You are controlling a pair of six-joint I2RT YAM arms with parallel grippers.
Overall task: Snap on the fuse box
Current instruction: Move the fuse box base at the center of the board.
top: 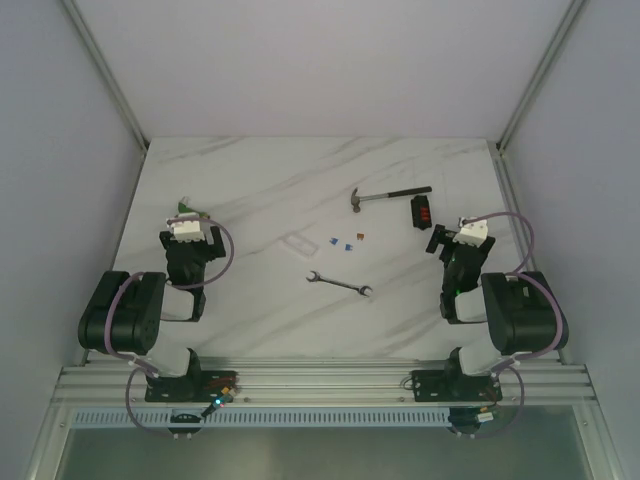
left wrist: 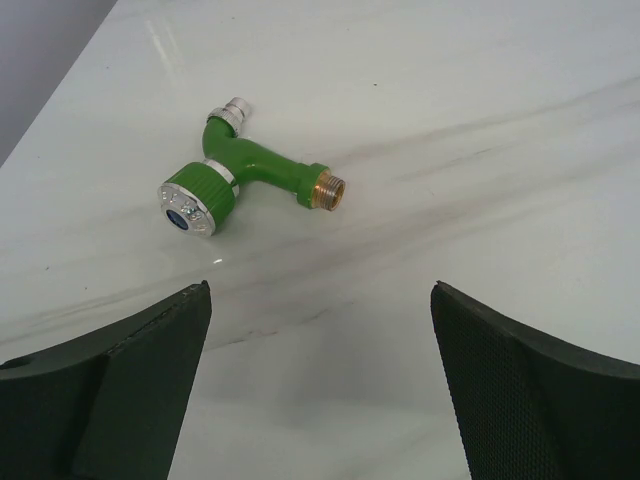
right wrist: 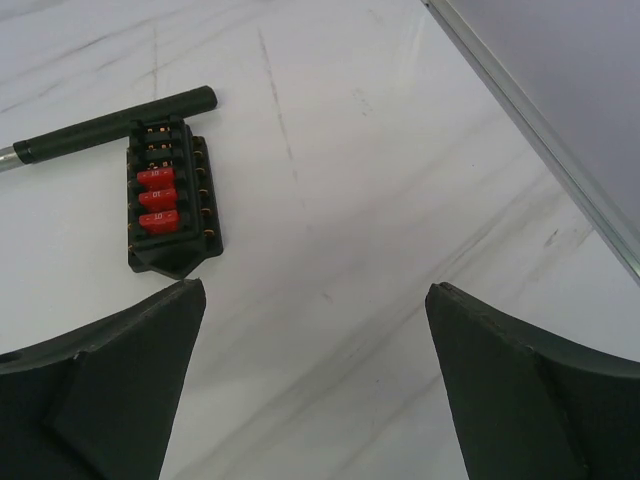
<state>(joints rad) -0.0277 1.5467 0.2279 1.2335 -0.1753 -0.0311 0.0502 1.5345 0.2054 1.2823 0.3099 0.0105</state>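
The fuse box [top: 421, 212] is a small black box with red fuses, lying uncovered at the right of the table just below the hammer's handle. In the right wrist view the fuse box [right wrist: 168, 207] sits just ahead of my left fingertip. Its clear cover [top: 297, 243] lies flat near the table's middle. My right gripper [top: 441, 241] is open and empty, just near and right of the box; in its own view the right gripper [right wrist: 315, 290] frames bare table. My left gripper [top: 187, 228] is open and empty at the far left, over bare marble in its wrist view [left wrist: 320, 290].
A hammer [top: 388, 196] lies behind the fuse box; its handle [right wrist: 110, 125] touches the box's far end. A wrench [top: 338, 285] lies mid-table. Loose tiny fuses [top: 342, 241] lie between cover and box. A green tap fitting [left wrist: 245, 175] lies ahead of the left gripper. The table's right rail [right wrist: 540, 130] is close.
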